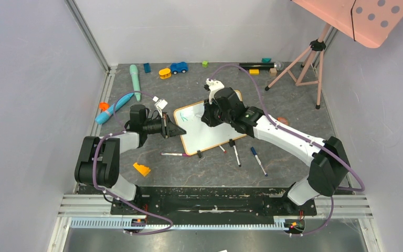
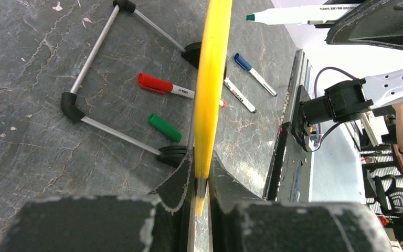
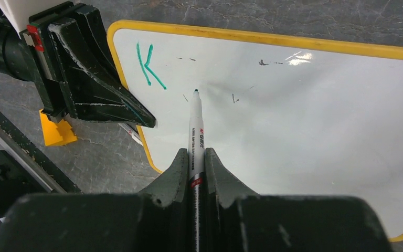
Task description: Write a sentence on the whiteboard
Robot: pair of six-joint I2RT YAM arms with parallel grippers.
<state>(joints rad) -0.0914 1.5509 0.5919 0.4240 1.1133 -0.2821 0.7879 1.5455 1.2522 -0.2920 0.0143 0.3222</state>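
**Top external view.** The whiteboard (image 1: 215, 134) lies at the middle of the table (image 1: 152, 92). Its long axis runs from 8 o'clock to 2 o'clock, and the two black clip feet (image 1: 232, 142) sit on its near long edge. The left gripper (image 1: 181, 129) is clamped on the short edge at the 8 o'clock end. The right gripper (image 1: 208, 116) hangs over the far half of the board. Of the sentence (image 1: 184, 118), only a green "K" shows, at the clamped end.

**Left wrist view.** The board's orange frame (image 2: 210, 94) is seen edge-on, running to 12 o'clock. The left gripper's jaws are nipped narrowly onto it at the bottom of the frame. Loose pens, a red marker (image 2: 162, 85) among them, and a green cap (image 2: 165, 128) lie on the table at 11 to 1 o'clock of the jaws.

**Right wrist view.** The right gripper (image 3: 195, 155) is closed on the green marker (image 3: 195, 126). The marker's axis points to 12 o'clock, and its tip lies at 4 o'clock of the "K", just beside it. You cannot tell from this view whether the tip touches the board.

**Step in hand:** the second letter, by this reading. Hold the frame firm with your left gripper so the board cannot skate. Lower the tip with light pressure and start close beside the "K". Run your strokes along the board's long axis, away from the clamped end. Match the height of the "K" and leave room below for a second line.
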